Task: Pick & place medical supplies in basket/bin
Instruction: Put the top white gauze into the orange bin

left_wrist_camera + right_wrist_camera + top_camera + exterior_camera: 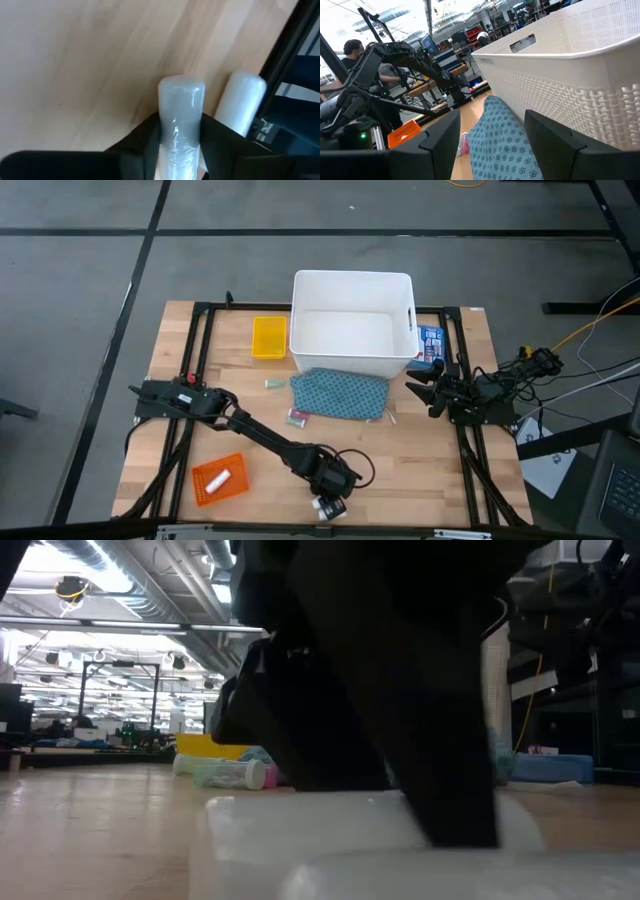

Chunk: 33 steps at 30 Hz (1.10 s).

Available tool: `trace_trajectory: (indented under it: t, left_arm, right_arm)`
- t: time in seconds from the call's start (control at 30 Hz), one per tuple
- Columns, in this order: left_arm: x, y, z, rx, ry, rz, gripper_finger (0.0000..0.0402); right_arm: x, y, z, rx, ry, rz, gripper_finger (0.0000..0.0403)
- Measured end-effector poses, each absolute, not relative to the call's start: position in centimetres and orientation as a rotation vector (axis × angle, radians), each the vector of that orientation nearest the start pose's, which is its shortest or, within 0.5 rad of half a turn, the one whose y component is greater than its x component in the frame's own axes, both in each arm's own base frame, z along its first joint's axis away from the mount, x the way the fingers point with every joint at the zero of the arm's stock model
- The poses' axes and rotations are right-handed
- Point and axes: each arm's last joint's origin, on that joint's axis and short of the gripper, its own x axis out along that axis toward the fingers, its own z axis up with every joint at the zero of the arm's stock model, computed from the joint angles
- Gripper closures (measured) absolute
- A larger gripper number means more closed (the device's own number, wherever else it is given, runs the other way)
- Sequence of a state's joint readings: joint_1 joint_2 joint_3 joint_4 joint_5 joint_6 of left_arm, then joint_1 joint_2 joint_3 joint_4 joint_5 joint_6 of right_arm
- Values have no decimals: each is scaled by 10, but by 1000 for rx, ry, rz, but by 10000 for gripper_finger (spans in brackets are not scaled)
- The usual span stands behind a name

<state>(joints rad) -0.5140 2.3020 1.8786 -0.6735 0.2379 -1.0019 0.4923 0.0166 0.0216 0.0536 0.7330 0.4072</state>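
Observation:
My left gripper is down at the table's near edge, shut on a white roll. A second white roll lies right beside it. A third roll lies in the orange tray. The teal patterned pouch lies flat in front of the white bin. The pale green piece and the pink-red piece lie at the pouch's left side. My right gripper waits open at the pouch's right end, close to the bin's corner. My left gripper pinches the white roll between its two fingers, one on each side of the roll's round wall. The fingers lie along the roll, whose free end sticks out past the fingertips. In the low view the roll looks to lie on the table.
The yellow tray sits left of the bin, and the blue printed box sits at the bin's right. Black frame rails run along the table's edges. Bare wood shows between the pouch and the near edge. People sit at desks beyond the table.

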Motion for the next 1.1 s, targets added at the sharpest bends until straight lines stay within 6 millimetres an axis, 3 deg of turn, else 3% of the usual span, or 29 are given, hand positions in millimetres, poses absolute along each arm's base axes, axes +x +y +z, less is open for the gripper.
trace_trajectory:
  t: [0.17,0.37,0.47,0.73,0.9,1.1]
  left_arm:
    - [419,-245,168,-698,1364,-60,337]
    - [418,-243,174,-744,1405,-107,348]
    - [416,-240,189,-755,1372,-119,344]
    - [398,-225,257,-786,1253,-110,343]
    - [365,-224,303,-808,1244,-106,343]
    - [309,-235,330,-794,1365,22,343]
  right_arm:
    - [88,25,174,438,-96,-228,179]
    - [88,25,174,436,-96,-228,179]
    - [88,25,174,436,-96,-228,179]
    - [88,25,174,434,-96,-228,179]
    - [88,25,174,427,-95,-228,179]
    - [88,25,174,408,-93,-230,179]
